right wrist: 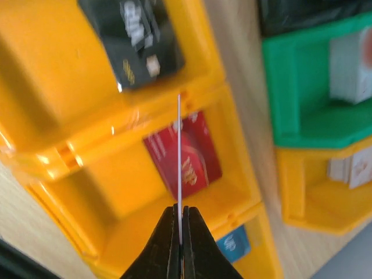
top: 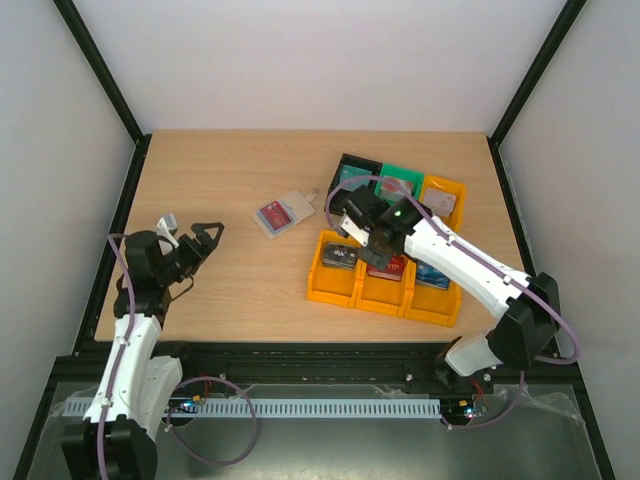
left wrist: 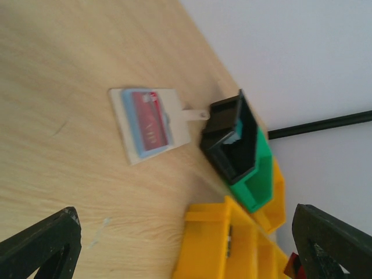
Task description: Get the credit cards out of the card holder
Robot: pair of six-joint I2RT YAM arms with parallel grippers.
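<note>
The card holder [top: 296, 204] lies open on the table, pale beige with a snap tab, and a red card [top: 272, 215] sits in its blue-grey pocket. Both show in the left wrist view, the card holder [left wrist: 177, 110] and the red card [left wrist: 146, 119]. My right gripper [top: 374, 256] hangs over the middle yellow bin. In the right wrist view it [right wrist: 180, 218] is shut on a thin card [right wrist: 179, 145] seen edge-on, its face hidden. My left gripper [top: 190, 236] is open and empty at the table's left, far from the card holder.
A row of yellow bins [top: 335, 290] stands front right, holding a black card [right wrist: 142, 40], a red card [right wrist: 203, 163] and a blue card [right wrist: 235, 244]. Behind it are a black bin [top: 350, 168], a green bin [top: 402, 180] and another yellow bin [top: 445, 195].
</note>
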